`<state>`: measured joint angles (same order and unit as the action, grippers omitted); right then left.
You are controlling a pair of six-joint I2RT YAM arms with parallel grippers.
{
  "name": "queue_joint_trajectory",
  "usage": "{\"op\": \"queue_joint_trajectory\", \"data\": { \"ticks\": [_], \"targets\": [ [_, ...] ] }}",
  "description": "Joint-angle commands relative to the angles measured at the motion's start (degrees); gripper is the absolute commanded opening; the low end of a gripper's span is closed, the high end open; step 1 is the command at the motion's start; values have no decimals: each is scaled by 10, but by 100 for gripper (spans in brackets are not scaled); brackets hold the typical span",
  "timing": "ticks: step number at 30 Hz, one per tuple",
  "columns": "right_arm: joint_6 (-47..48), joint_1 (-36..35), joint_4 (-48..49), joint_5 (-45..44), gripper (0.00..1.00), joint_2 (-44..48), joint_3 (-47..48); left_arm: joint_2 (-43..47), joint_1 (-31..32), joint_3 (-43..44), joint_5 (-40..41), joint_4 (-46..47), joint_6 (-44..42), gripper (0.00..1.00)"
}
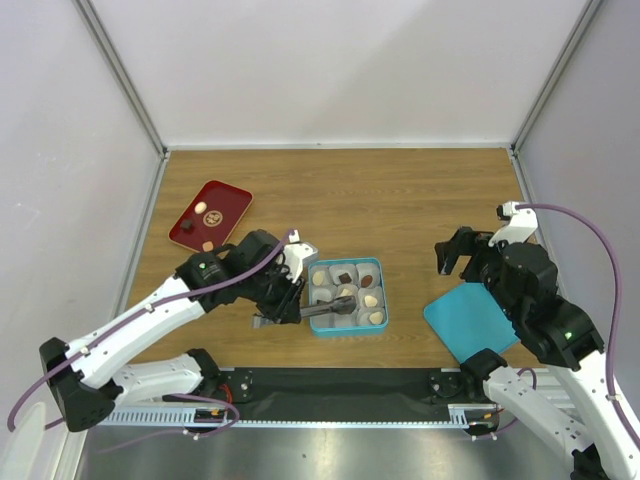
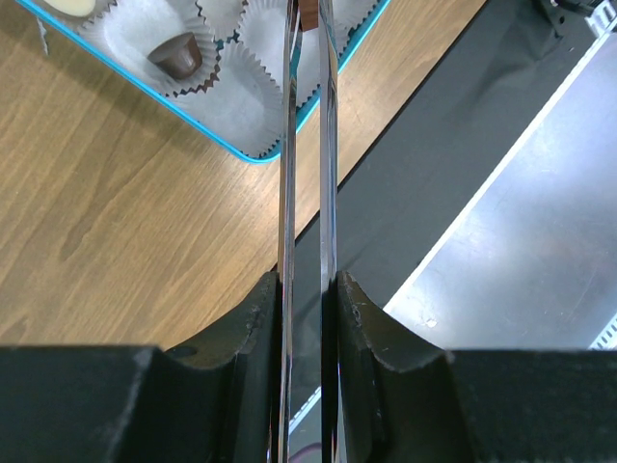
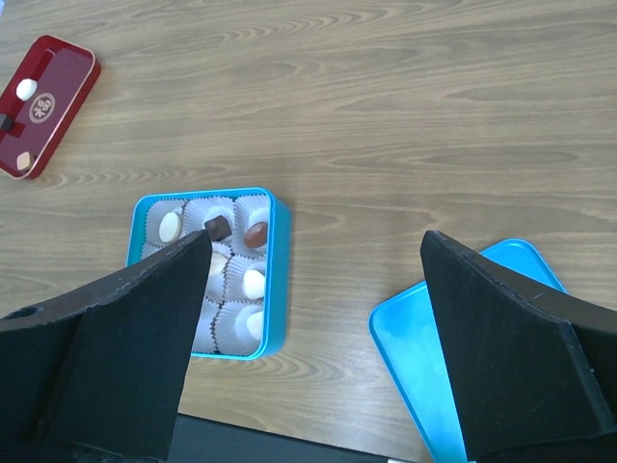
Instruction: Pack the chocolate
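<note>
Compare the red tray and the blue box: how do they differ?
The red tray lies skewed at the far left; the blue box sits nearly square at mid-table, nearer the arms. The tray is a shallow oblong carrying a few chocolates loose on its bare surface; the box is squarish and lined with white paper cups, several filled. Both hold chocolates.

Wooden table: red tray far left, blue tin centre, blue lid right.
</note>
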<state>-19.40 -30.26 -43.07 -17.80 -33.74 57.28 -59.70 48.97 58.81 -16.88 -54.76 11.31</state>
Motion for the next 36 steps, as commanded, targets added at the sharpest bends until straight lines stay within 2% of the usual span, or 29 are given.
{"op": "queue_joint_trajectory", "data": {
  "ticks": [1, 22, 30, 36],
  "targets": [
    [10, 1, 3, -12, 96, 3, 28, -11, 2, -2, -13, 14, -9, 29],
    [13, 2, 11, -15, 96, 4, 26, -38, 2, 10, -8, -4, -9, 38],
    [14, 2, 12, -15, 96, 3, 28, -36, 2, 33, 20, -18, -11, 43],
    [10, 2, 15, -11, 96, 4, 25, -40, 2, 82, 76, -25, 7, 41]
  ]
}}
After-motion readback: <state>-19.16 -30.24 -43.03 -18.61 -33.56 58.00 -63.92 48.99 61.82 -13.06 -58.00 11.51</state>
